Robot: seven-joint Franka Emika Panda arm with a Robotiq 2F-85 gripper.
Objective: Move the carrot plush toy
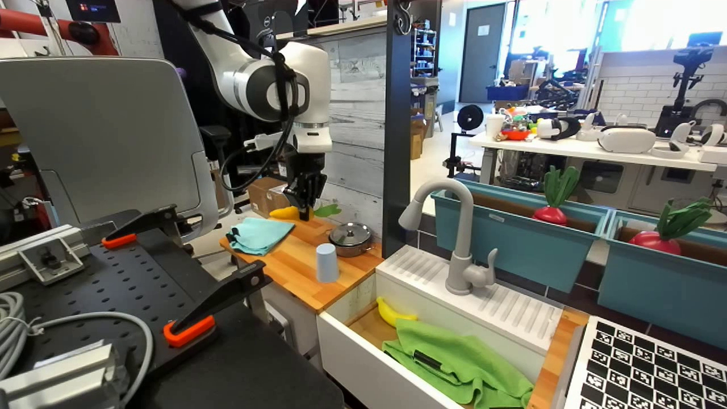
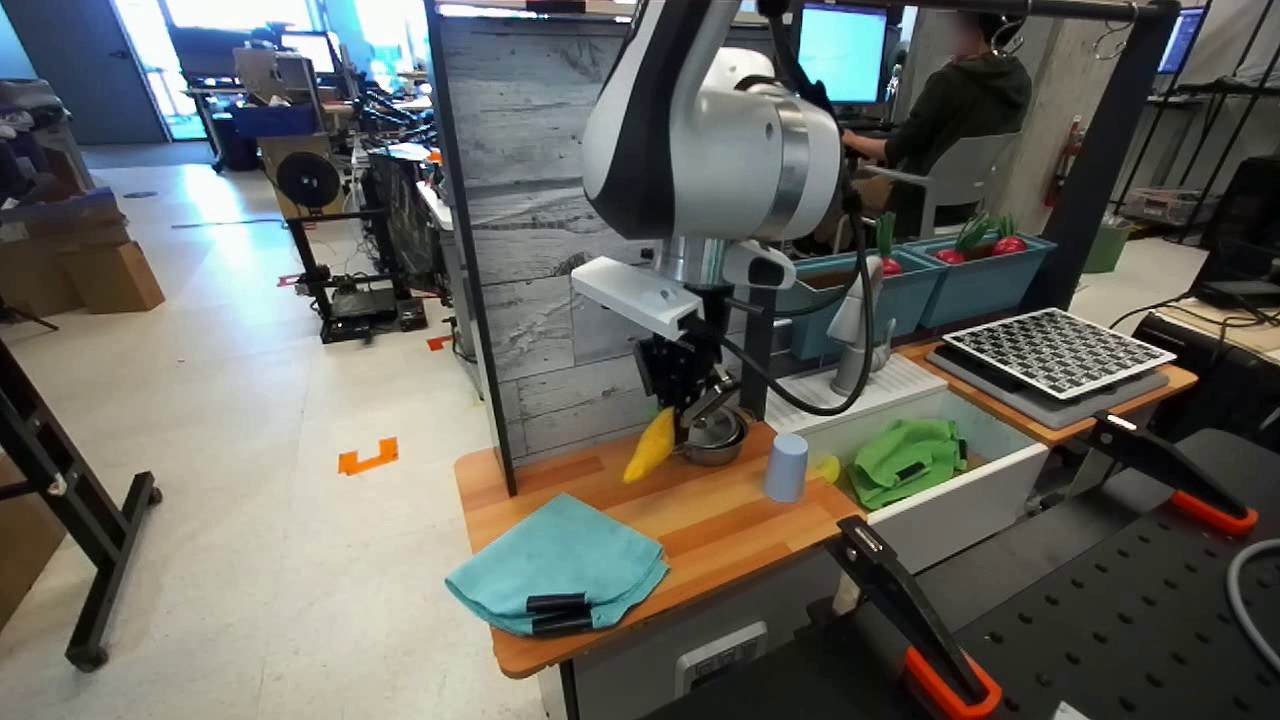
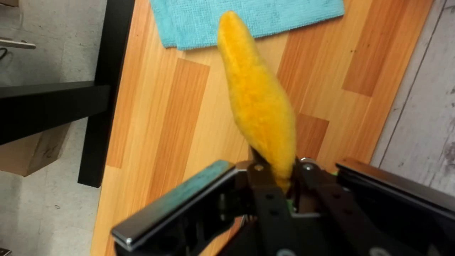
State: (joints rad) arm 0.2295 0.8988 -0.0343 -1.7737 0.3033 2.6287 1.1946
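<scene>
The black metal pincer (image 3: 283,167) grips the tapered orange-yellow plush carrot (image 3: 261,106) near its leafy end; likely light, soft, pinchable there

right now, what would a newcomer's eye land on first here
Probably the orange-yellow carrot plush toy, held in the gripper over the wooden counter. Next, the turquoise cloth on the counter and the bright green cloth inside the white sink.

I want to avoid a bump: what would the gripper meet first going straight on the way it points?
Probably the wooden countertop below the gripper, though the held carrot plush toy may touch first; the pot looks close, depth unclear.
</scene>
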